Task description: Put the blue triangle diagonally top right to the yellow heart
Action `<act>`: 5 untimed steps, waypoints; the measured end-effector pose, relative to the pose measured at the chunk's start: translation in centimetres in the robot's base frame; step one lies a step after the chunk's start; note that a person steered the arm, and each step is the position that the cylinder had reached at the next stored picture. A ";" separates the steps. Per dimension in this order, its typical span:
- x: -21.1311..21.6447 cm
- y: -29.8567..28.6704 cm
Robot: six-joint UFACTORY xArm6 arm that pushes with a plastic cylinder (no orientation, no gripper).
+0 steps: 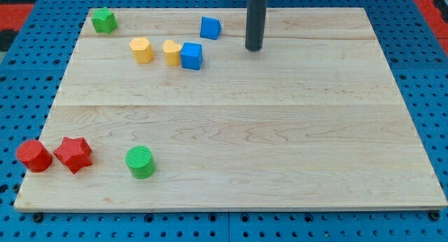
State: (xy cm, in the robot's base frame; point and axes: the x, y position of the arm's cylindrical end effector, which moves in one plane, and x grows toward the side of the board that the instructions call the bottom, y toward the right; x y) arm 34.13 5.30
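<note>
The blue triangle (210, 27) lies near the view's top, a little left of centre. The yellow heart (171, 52) lies below and left of it, touching a blue cube (191, 56) on the heart's right side. My tip (253, 49) rests on the board to the right of the blue triangle and slightly lower, with a clear gap between them. The tip touches no block.
A yellow hexagon (141, 50) sits left of the heart. A green star (104, 20) is at the top left corner. A red cylinder (33, 156), a red star (73, 154) and a green cylinder (141, 162) stand at the bottom left of the wooden board (280, 144).
</note>
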 end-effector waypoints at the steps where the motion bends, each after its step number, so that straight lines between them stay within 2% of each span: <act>1: 6.7 -0.1; 2: 10.2 -7.2; 4: 9.9 -18.3; 5: 9.7 -20.1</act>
